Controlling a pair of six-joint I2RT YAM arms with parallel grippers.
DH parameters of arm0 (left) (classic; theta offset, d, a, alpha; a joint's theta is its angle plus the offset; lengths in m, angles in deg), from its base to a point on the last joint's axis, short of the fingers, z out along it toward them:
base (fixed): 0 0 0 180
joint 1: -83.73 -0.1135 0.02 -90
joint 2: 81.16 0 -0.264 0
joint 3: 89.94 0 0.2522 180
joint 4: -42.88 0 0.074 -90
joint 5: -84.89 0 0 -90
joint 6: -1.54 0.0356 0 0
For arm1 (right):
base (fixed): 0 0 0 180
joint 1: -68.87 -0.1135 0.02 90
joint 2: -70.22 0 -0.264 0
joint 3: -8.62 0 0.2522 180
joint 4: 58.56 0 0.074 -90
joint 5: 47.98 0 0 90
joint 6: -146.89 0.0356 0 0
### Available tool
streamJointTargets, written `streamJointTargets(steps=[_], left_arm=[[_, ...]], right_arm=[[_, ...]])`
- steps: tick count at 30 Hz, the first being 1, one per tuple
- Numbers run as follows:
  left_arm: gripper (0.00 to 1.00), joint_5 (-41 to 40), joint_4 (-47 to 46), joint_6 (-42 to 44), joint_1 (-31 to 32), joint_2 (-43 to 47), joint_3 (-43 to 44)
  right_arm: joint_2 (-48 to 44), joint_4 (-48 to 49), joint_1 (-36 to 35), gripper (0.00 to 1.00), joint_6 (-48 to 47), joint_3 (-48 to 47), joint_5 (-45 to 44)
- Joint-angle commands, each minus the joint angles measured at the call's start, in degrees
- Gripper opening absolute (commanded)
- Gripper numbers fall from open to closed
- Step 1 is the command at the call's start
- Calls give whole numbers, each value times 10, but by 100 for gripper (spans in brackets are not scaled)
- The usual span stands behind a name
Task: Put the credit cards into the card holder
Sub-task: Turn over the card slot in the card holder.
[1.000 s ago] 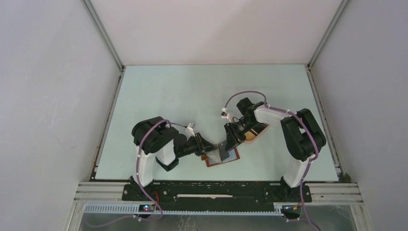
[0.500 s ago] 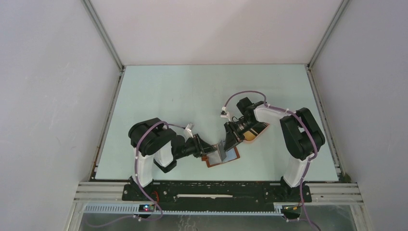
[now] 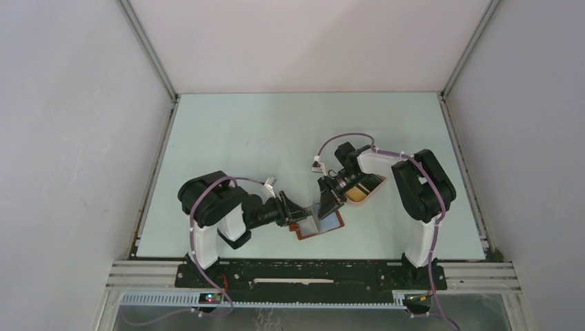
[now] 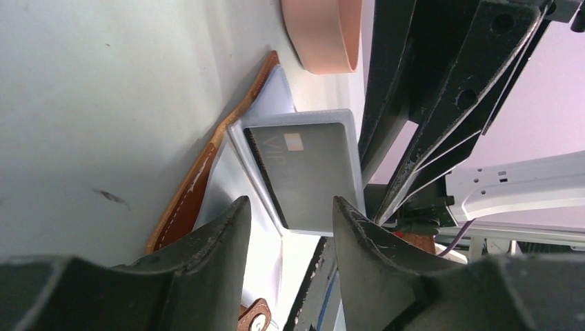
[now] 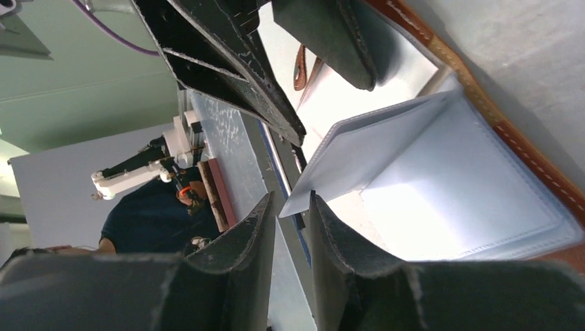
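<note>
The reddish-brown card holder (image 3: 309, 232) lies open near the table's front edge, and its leather rim shows in the left wrist view (image 4: 185, 210). A clear sleeve page stands up from it with a dark grey card (image 4: 307, 172) inside. My left gripper (image 3: 295, 213) is open, and the sleeve's lower corner sits between its fingers (image 4: 227, 241) without touching them. My right gripper (image 3: 324, 205) is at the sleeve's (image 5: 386, 148) other edge. Its jaws stand a narrow gap apart, with the sleeve's corner at the fingertips (image 5: 321, 221). Other cards show in the pink tray.
The pink oval tray (image 3: 363, 187) sits just right of the card holder, behind the right gripper, and also shows in the left wrist view (image 4: 324, 38). The two grippers are close together over the card holder. The table's front rail runs just beyond.
Both arms have shifted slightly left. The right gripper has come closer to the left one over the card holder. The sleeve page stays raised between them.
</note>
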Motion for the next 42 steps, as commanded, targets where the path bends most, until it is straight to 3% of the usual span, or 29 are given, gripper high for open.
streamJointTargets(steps=[1,11,19,24,29,35,42], left_arm=[[53,11,-17,-6,1,28,-10],[54,11,-17,-10,1,35,-12],[52,-7,-17,-8,0,20,-20],[45,-23,-16,-4,-5,11,-32],[27,-30,-1,1,-7,0,-34],[25,-63,133,51,-8,66,-34],[28,-133,429,159,-9,251,-2]], right_arm=[[-2,-18,-14,33,-24,-21,32],[-5,0,-23,25,-4,-22,-55],[-25,19,-23,24,7,-17,-138],[-58,24,-19,25,2,-14,-173],[-90,20,-15,28,-13,-11,-180],[-155,6,-4,35,-59,-10,-183],[-170,3,-28,32,-84,-3,-147]])
